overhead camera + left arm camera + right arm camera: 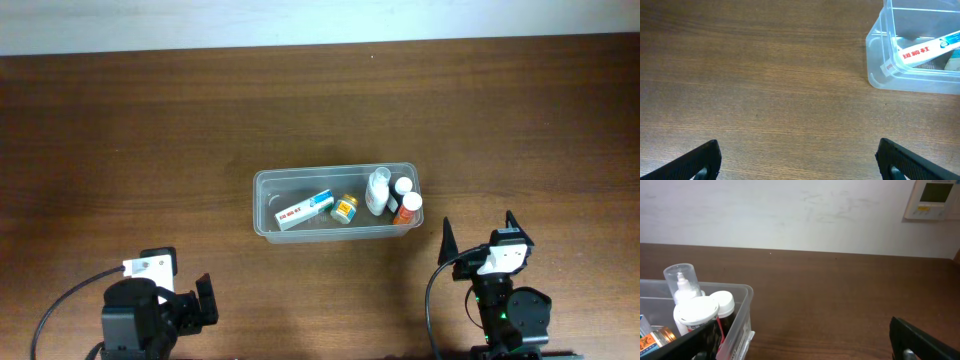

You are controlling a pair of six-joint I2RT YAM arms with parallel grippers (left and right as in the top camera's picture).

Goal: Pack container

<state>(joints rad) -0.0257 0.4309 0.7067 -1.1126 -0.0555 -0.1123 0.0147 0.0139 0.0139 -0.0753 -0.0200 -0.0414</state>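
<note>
The clear plastic container (262,205) sits at the table's middle. In it lie a white box with red lettering (304,210), a small yellow-capped jar (345,209), a clear-capped white bottle (377,191) and two white-capped bottles (407,208). The container also shows in the left wrist view (879,60) and in the right wrist view (741,311). My left gripper (799,162) is open and empty at the front left, well short of the container. My right gripper (805,345) is open and empty at the front right, its left finger just beside the container's right end.
The brown wooden table (150,130) runs to a white wall at the back. A white wall-mounted control panel (933,199) shows in the right wrist view.
</note>
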